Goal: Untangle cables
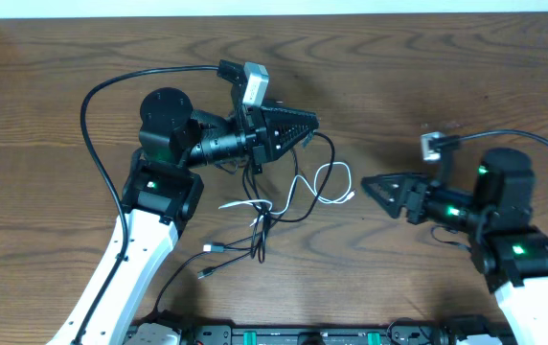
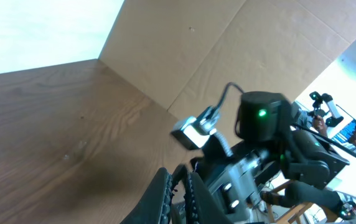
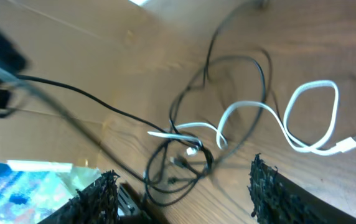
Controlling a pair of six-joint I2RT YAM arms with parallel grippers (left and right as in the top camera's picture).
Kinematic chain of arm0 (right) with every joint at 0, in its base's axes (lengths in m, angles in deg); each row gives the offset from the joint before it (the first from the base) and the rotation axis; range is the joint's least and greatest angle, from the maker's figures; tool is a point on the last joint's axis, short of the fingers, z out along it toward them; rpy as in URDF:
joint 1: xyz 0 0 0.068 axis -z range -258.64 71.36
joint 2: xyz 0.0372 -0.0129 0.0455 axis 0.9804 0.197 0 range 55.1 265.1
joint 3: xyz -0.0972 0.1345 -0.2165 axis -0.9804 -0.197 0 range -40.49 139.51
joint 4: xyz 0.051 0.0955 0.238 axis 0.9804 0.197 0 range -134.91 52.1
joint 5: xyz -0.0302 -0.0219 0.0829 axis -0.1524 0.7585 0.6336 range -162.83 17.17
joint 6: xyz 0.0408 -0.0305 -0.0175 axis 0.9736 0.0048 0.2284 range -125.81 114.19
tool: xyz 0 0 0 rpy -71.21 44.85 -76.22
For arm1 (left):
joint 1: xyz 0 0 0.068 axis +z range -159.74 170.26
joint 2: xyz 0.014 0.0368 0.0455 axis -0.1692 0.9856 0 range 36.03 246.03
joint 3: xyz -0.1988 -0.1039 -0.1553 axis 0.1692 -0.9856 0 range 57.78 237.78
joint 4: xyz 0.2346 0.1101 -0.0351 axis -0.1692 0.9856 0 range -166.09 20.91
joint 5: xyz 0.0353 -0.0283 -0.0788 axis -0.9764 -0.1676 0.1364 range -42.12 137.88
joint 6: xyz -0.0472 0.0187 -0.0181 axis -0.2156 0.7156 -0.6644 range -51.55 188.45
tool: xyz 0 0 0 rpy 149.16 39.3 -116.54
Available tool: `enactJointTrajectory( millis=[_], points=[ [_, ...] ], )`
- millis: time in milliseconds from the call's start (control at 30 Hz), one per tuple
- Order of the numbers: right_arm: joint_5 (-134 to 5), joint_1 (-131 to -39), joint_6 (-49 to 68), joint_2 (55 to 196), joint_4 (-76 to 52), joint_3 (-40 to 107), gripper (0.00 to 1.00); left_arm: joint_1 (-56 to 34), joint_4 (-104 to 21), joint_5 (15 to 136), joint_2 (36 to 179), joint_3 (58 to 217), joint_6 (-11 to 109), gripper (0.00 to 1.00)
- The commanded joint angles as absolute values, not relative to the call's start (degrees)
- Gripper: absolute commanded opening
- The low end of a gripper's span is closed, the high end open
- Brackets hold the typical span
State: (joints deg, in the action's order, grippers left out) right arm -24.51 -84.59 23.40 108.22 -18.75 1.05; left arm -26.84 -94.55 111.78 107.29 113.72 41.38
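Observation:
A tangle of thin black cables [image 1: 260, 222] lies mid-table, with a white cable [image 1: 324, 184] looping through it. Its white plug [image 1: 349, 196] points right. My left gripper [image 1: 305, 125] hovers above and behind the tangle. Its jaws [image 2: 178, 173] are almost closed, and a black cable [image 1: 332, 153] rises from the tangle to their tip. My right gripper [image 1: 375, 184] is open and empty, just right of the white loop and pointing left at it. In the right wrist view the knot [image 3: 184, 158] and the white plug [image 3: 345, 145] lie between and beyond the open fingers [image 3: 183, 171].
Black plug ends [image 1: 207, 248] trail toward the front left of the wooden table [image 1: 54, 115]. A thick black arm cable [image 1: 97, 91] arcs over the left side. The right arm [image 2: 271, 143] shows in the left wrist view. A cardboard wall [image 2: 240, 43] stands beyond the table.

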Motion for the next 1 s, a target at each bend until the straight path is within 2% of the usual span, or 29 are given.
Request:
enactJointTrajectory(
  millis=[0,167,300,367,400,500,633,833,967],
  points=[
    [-28.6,-88.2,19.6,111.9,-18.3,0.6,0.64,-26.9,-95.1,111.4,107.1,114.4,41.1,0.07],
    [-30.9,-92.4,17.3,118.4,-19.1,0.6,0.67,-26.8,-97.3,110.4,107.1,114.4,38.3,0.08],
    [-27.1,-95.4,7.0,124.2,-23.3,0.6,0.69,-26.8,-103.6,107.1,107.1,114.4,28.5,0.07],
    [-24.1,-97.0,1.0,127.1,-25.4,0.6,0.76,-26.8,-106.2,107.1,107.1,114.4,25.3,0.08],
    [-21.3,-98.4,-3.4,129.7,-27.1,0.6,0.84,-26.8,-107.1,107.1,107.1,114.4,22.8,0.07],
    [-21.0,-100.6,-5.3,133.4,-30.1,0.6,0.88,-26.8,-107.1,107.1,107.1,114.4,19.8,0.07],
    [-20.8,-103.3,-5.3,137.8,-35.7,0.6,0.88,-26.8,-107.1,107.1,107.1,114.4,16.9,0.08],
    [-18.1,-105.3,-5.3,139.1,-42.2,0.6,0.82,-26.8,-107.1,107.1,107.1,114.4,14.3,0.07],
    [-22.5,-107.3,-5.3,139.2,-43.7,0.6,0.82,-26.8,-107.1,106.9,107.1,114.4,12.8,0.08]
  ],
)
